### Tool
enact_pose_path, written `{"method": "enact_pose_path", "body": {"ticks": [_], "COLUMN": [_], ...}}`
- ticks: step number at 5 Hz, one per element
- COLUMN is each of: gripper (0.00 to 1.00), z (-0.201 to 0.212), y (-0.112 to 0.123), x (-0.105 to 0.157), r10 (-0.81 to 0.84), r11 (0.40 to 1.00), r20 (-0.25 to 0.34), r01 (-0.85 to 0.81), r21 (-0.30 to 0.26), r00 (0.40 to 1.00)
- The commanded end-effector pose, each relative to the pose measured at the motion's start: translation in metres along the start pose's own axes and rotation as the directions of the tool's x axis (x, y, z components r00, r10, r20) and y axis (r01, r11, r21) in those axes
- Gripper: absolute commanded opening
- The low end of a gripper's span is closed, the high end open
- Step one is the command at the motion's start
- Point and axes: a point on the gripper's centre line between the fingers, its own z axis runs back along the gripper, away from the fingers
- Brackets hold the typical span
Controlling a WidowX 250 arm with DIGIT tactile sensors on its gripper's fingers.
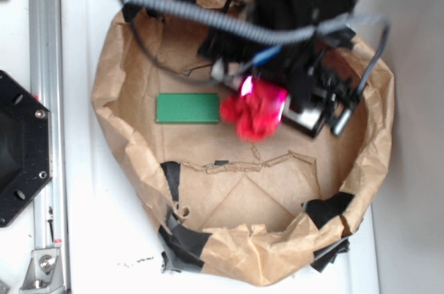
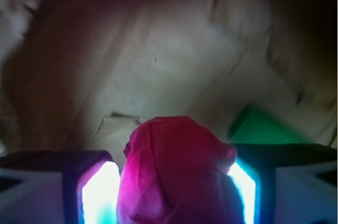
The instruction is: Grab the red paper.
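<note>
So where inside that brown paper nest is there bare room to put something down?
The widest bare patch lies below the torn seam, toward the taped rim. A smaller one sits left of the green block. It is crowded around the red paper, held in the gripper beside the block.

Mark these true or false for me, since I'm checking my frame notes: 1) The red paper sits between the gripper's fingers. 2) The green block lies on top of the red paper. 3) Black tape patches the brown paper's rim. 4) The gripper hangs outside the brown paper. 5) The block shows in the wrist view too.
1) True. In the wrist view the red paper fills the gap between the fingers of the gripper.
2) False. The green block lies flat beside the red paper, to its left in the exterior view.
3) True. Black tape shows on the brown paper.
4) False. The gripper is over the inside of the brown paper.
5) True, at the right.
</note>
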Motion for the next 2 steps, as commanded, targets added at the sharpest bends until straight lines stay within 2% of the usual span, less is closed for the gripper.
{"method": "enact_pose_path", "body": {"ticks": [1, 2], "gripper": [0.0, 0.0], "z": [0.0375, 0.0361], "y": [-0.0216, -0.0193], "x": [-0.0006, -0.0025], "r10": [-0.434, -0.472], "r11": [0.901, 0.882], "r20": [0.158, 0.162], "r01": [0.426, 0.464], "r21": [0.083, 0.084], "r00": [0.887, 0.867]}}
